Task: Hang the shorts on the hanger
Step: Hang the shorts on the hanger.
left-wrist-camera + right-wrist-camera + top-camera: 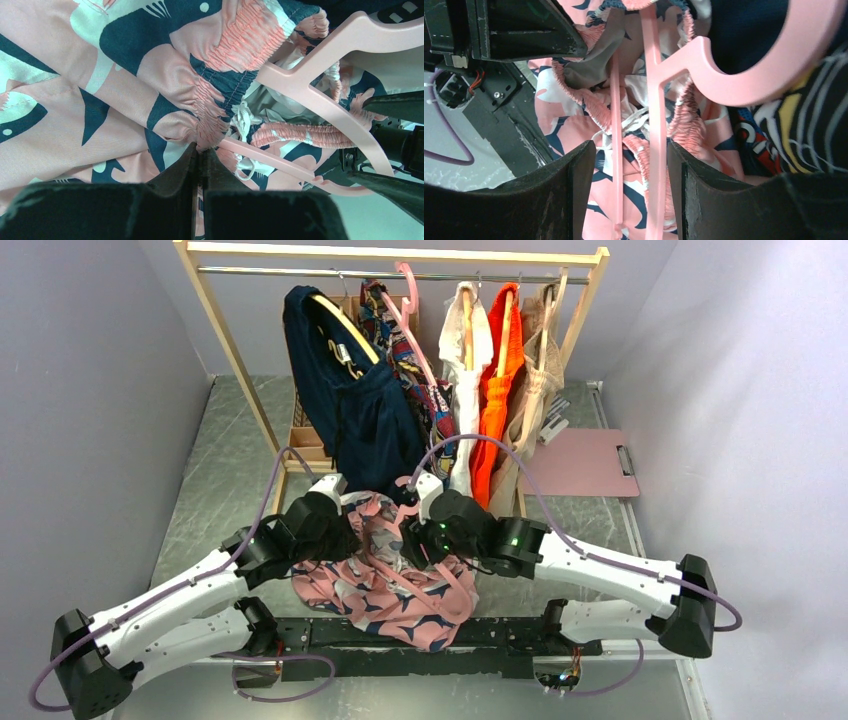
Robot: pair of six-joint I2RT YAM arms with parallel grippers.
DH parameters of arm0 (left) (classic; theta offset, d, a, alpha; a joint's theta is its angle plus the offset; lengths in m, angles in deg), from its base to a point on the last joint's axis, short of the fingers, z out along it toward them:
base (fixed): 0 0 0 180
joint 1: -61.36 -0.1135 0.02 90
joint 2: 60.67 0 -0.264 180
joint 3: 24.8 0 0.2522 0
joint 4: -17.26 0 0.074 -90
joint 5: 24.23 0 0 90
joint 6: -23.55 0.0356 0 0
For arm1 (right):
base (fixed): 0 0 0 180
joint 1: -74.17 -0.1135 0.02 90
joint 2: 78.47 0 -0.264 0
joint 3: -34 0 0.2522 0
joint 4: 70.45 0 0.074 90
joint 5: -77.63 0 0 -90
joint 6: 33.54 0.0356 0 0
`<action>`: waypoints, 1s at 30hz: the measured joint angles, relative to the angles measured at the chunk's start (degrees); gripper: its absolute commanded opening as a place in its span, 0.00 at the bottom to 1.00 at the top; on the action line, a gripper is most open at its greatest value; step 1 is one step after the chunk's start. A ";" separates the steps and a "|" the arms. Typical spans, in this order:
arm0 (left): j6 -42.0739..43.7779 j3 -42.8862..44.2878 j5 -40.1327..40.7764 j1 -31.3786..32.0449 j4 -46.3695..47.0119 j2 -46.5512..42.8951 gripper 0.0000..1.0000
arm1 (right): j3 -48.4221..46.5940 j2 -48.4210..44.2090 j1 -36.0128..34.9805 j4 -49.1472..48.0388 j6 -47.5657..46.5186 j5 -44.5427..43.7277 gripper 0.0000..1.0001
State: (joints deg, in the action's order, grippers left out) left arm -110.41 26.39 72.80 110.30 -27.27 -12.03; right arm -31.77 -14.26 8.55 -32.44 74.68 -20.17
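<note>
Status: shorts (385, 590) bunched at front-centre of surface (215, 470), between both arms, w/ hanger (744, 75) lying in them.
I see L fingers (172, 172) pressed together, pinching the gathered waistband. R fingers (574, 175) stand clearly apart, gripping nothing. Hanger's two thin bars run between them, one just beside the finger on the right of the wrist view, contact unclear. Bars pass inside the waist opening. Hook end points toward the clothes rack (400, 255) at rear.
</note>
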 measured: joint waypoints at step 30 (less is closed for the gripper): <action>0.02 0.00 -0.04 0.00 0.00 -0.68 0.07 | 6.14 4.92 3.30 -12.87 1.57 9.35 0.18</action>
State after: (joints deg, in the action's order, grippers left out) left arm -110.39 26.39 72.75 110.30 -27.27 -12.71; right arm -25.63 -9.34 11.85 -45.31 76.26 -10.81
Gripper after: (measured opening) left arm 0.079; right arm 0.211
